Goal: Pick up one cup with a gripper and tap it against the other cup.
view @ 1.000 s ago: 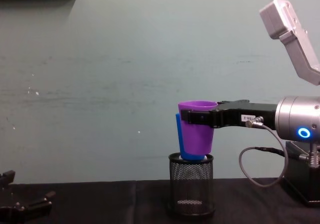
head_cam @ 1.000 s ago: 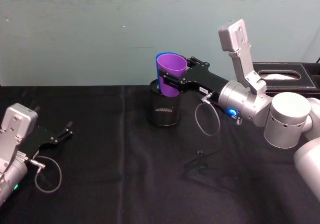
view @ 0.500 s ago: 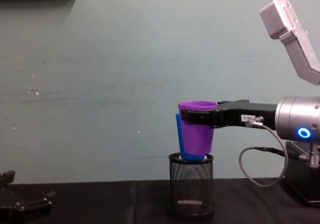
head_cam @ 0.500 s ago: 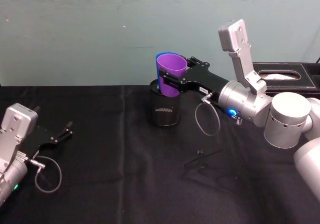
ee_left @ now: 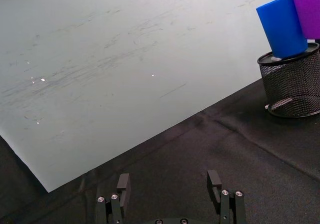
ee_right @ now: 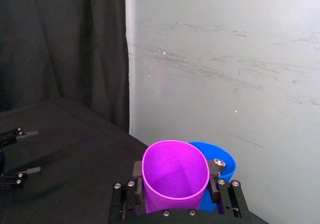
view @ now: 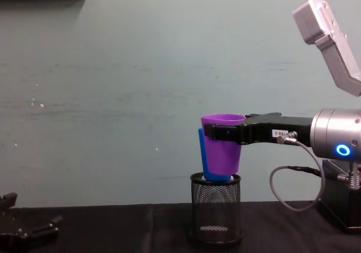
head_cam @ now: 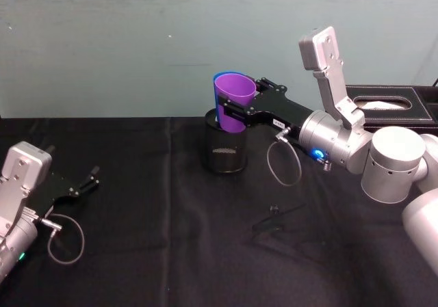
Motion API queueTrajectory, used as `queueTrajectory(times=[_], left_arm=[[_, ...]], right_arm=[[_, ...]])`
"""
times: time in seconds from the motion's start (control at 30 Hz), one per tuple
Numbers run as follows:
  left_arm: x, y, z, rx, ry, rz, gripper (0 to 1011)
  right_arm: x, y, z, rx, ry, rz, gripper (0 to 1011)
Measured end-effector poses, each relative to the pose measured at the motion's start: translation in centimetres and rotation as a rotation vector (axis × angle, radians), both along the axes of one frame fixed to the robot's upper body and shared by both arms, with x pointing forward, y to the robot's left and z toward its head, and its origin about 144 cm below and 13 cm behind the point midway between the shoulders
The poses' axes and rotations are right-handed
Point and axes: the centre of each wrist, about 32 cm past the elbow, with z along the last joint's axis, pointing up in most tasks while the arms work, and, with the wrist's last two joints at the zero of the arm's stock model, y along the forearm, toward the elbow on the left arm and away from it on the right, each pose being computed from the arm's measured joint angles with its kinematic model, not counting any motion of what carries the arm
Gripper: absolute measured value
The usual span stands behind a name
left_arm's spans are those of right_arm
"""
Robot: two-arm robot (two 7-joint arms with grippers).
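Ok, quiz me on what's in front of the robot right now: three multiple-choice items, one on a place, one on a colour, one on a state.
1. Where does the blue cup stand?
A. on a plate
B. at the top of the black wire-mesh holder
C. inside a box

2. What colour is the cup in the right gripper?
A. blue
B. black
C. purple

3. How is the left gripper?
A. open and empty
B. shut on a cup
C. shut on a cable

Answers:
1 B: the left wrist view shows its base at the holder's rim.
2 C: the purple cup is clamped between that gripper's fingers, right beside the blue one.
3 A: its fingers stand apart with nothing between them, parked at the robot's left.
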Motion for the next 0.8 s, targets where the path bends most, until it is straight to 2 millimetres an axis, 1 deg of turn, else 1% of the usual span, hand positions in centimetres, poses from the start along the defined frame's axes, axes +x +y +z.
queueTrajectory(times=[0.8], left_arm=[[0.00,0.00,0.00,0.000,0.000,0.000,1000]], right_arm=[[0.00,0.00,0.00,0.000,0.000,0.000,734]])
